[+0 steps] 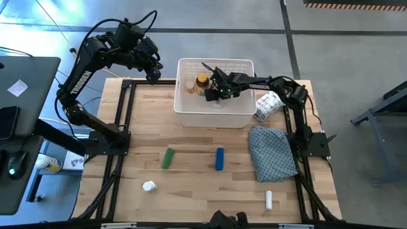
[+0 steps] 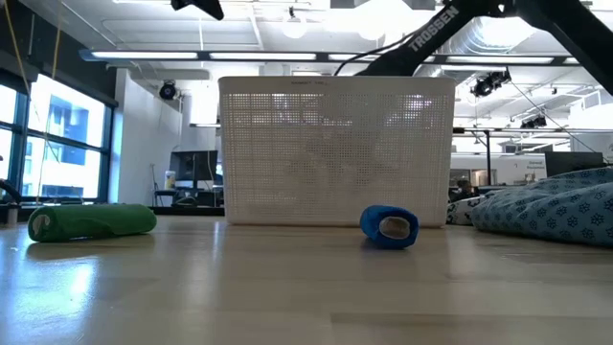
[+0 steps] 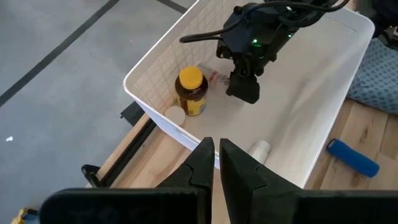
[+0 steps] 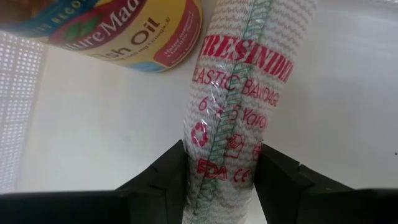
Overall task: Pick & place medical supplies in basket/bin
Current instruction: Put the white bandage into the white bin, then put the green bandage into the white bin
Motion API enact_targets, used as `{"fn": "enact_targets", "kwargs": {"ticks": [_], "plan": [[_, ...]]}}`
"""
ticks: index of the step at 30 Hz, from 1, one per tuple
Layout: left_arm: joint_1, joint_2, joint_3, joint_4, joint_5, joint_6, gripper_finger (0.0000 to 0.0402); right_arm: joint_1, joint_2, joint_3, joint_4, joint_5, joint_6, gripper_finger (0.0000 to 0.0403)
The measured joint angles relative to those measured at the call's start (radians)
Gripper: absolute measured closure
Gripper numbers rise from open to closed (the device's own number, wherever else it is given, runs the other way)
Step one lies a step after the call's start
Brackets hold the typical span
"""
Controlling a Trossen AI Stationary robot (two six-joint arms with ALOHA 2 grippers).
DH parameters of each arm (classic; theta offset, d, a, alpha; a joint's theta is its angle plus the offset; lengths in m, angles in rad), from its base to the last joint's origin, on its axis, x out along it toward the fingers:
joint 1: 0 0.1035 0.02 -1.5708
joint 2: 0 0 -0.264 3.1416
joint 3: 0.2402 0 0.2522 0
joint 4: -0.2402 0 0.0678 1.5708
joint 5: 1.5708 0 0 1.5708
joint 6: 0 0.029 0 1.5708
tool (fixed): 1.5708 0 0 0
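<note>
Right gripper [image 1: 215, 91] is inside the bin [image 1: 215, 117], clenched on a wrapped bandage roll [image 4: 233, 112] beside the amber bottle [image 1: 202, 84]; whether the roll touches the floor is unclear. Left gripper [image 1: 154, 75] hangs closed, empty, just outside the bin.

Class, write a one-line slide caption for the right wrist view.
Right gripper holds a wrapped bandage roll inside the bin, beside the fish-oil bottle.

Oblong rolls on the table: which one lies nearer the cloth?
The blue roll. It lies mid-table, between the green roll and the patterned cloth; the green one is farther toward the left arm's side.
</note>
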Motion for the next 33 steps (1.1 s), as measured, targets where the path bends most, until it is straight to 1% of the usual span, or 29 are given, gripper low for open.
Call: {"fn": "enact_targets", "kwargs": {"ticks": [10,13,17,20,24,30,33], "plan": [[0.000,0.000,0.000,0.003,0.001,0.008,0.0339,0.001,0.000,0.000,0.013,-0.009,-0.003,0.0249],[0.000,0.000,-0.007,0.006,0.001,0.010,0.0339,0.001,0.000,0.000,0.021,-0.012,-0.003,0.0229],[0.000,0.001,-0.015,0.000,0.001,0.011,0.0339,0.001,-0.001,0.000,0.022,-0.028,-0.003,0.0186],[0.000,0.001,-0.015,0.000,0.002,0.018,0.0339,0.001,-0.005,0.000,0.022,-0.058,-0.002,0.0159],[0.000,0.001,-0.015,0.000,0.006,0.042,0.0339,0.001,-0.043,0.000,0.022,-0.061,-0.001,0.0145],[0.000,0.001,-0.015,0.002,0.006,0.086,0.0339,0.001,-0.137,0.000,0.022,-0.018,-0.002,0.0144],[0.000,0.001,-0.015,0.001,0.007,0.087,0.0339,0.006,-0.194,0.000,0.025,-0.018,-0.003,0.0144]]}}
